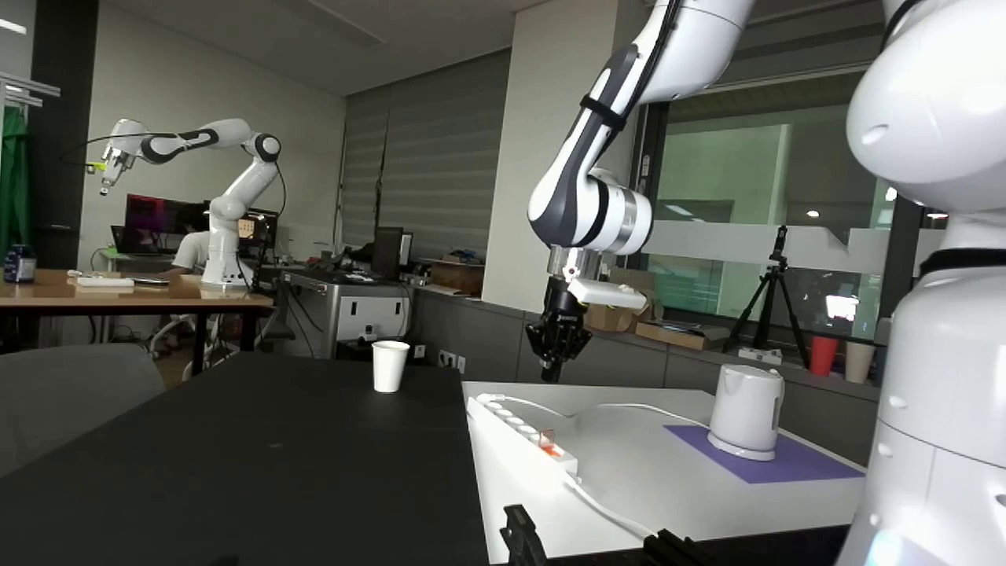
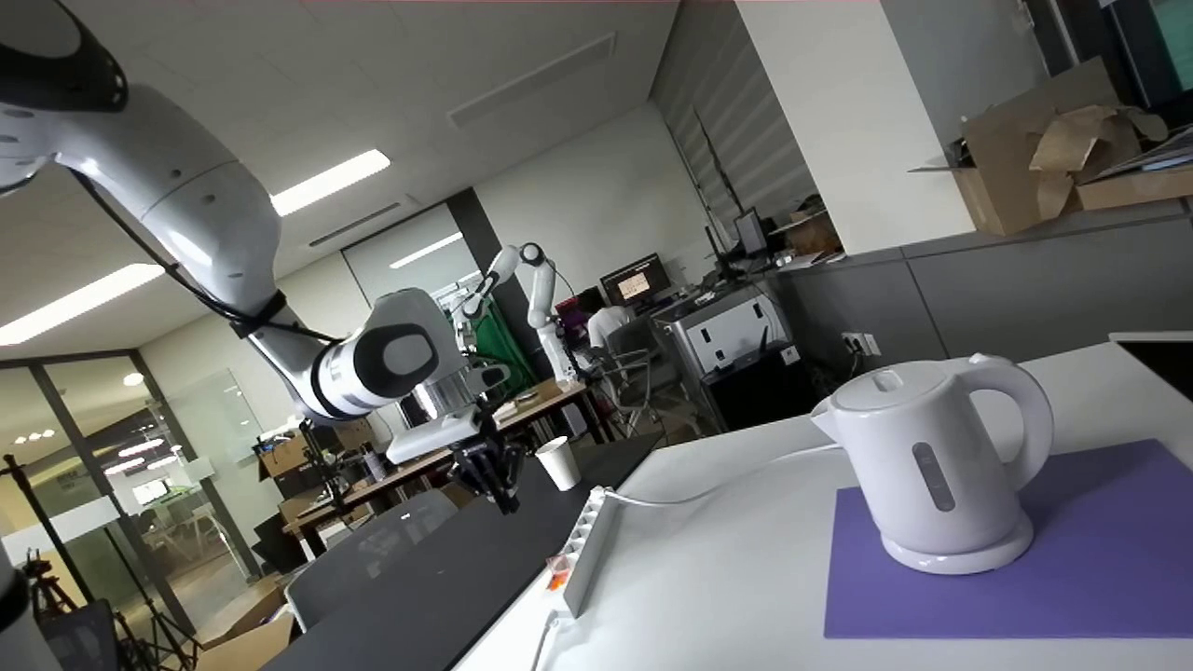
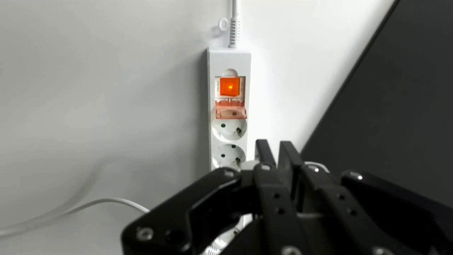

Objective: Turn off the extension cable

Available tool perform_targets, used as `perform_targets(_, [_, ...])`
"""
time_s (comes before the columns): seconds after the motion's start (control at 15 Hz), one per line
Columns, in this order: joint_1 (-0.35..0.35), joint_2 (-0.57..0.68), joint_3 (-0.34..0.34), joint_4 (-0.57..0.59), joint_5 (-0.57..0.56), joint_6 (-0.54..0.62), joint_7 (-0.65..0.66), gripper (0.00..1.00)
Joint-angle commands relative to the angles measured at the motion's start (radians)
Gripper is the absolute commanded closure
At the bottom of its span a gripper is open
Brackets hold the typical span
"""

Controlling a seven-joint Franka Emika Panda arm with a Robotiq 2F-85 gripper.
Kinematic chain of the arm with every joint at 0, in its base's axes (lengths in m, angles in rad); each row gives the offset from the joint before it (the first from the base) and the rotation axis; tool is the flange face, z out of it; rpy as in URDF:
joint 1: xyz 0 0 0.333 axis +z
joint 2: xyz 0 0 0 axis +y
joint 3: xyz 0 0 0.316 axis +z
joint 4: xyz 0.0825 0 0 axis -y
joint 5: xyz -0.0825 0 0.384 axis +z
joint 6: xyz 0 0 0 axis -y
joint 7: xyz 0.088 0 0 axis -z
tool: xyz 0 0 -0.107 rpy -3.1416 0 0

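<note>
The white extension cable lies along the edge of the white table in both exterior views. In the wrist view its strip runs top to bottom. Its orange switch glows. A clear reddish cover is flipped open over the nearest socket; it also shows in an exterior view. My gripper is almost shut, with a narrow gap and nothing between the fingers. It hangs above the strip, away from the switch, and hides some sockets. It shows in both exterior views.
A white kettle stands on a purple mat. A white cord runs across the white table. A white paper cup stands on the lower black table beside it. The power lead leaves the switch end.
</note>
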Motion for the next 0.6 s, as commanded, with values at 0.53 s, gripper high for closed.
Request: perform_targets(0.53, [-0.021, 0.086, -0.003, 0.034, -0.101, -0.025, 0.060, 0.99])
